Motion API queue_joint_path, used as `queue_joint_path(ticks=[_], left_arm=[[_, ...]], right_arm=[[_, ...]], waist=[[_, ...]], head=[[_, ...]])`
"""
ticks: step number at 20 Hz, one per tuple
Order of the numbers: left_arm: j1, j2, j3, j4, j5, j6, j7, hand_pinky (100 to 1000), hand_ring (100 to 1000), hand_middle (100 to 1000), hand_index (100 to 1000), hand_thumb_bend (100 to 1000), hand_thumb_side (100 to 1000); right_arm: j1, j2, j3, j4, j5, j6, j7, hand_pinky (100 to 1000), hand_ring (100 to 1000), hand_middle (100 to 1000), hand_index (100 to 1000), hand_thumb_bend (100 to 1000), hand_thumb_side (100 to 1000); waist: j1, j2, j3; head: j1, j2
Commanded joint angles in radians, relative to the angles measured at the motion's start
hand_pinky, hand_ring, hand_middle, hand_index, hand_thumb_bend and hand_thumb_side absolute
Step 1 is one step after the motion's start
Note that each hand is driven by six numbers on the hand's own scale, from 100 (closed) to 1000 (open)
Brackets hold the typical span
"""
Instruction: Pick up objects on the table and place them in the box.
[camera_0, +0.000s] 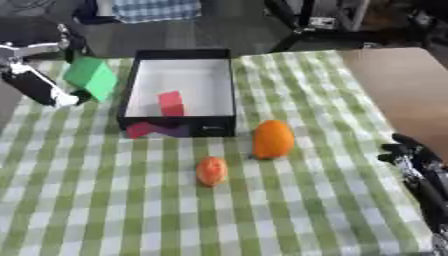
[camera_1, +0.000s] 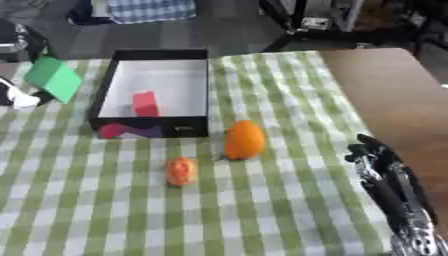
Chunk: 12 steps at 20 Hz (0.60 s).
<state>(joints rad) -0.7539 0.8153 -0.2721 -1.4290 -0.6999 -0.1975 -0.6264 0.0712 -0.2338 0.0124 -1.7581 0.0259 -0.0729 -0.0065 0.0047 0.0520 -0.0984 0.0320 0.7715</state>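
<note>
Our left robot hand held the green block just left of the black box; our right robot hand rested, fingers relaxed

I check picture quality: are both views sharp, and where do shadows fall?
Left eye view: soft all over, the orange casts only a faint shadow at its base. Right eye view: equally soft, the right hand is blurred, and the box floor looks bright.
</note>
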Motion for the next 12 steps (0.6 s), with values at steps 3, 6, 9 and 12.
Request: queue_joint_path(ticks=[3, 6, 9, 12], left_arm=[[-0.130, -0.163, 0.019, 0.247, -0.170, 0.019, 0.080, 752, 613, 641, 663, 246, 363], [-0.169, -0.248, 0.040, 0.383, -0.274, 0.022, 0.144, 751, 614, 642, 669, 251, 371], [-0.188, -0.307, 0.071, 0.487, -0.358, 0.042, 0.215, 748, 609, 639, 679, 260, 381], [-0.193, -0.352, 0.095, 0.565, -0.408, 0.069, 0.291, 747, 611, 646, 707, 368, 379]], right_arm=[[-0.006, -0.017, -0.002, -0.007, -0.004, -0.001, 0.003, 890, 713, 704, 864, 100, 630], [-0.008, -0.016, 0.003, -0.006, -0.007, -0.002, 0.008, 890, 712, 704, 864, 100, 631], [-0.010, -0.016, 0.005, -0.004, -0.011, -0.001, 0.009, 890, 712, 704, 864, 100, 631], [-0.015, -0.014, 0.010, -0.005, -0.014, -0.002, 0.015, 890, 712, 704, 864, 100, 627]], waist=[[-0.006, -0.024, -0.008], [-0.012, -0.020, -0.018], [-0.018, -0.016, -0.032], [-0.022, -0.012, -0.044]], head=[[-0.003, -0.002], [0.000, -0.002], [0.005, -0.002], [0.013, -0.002]])
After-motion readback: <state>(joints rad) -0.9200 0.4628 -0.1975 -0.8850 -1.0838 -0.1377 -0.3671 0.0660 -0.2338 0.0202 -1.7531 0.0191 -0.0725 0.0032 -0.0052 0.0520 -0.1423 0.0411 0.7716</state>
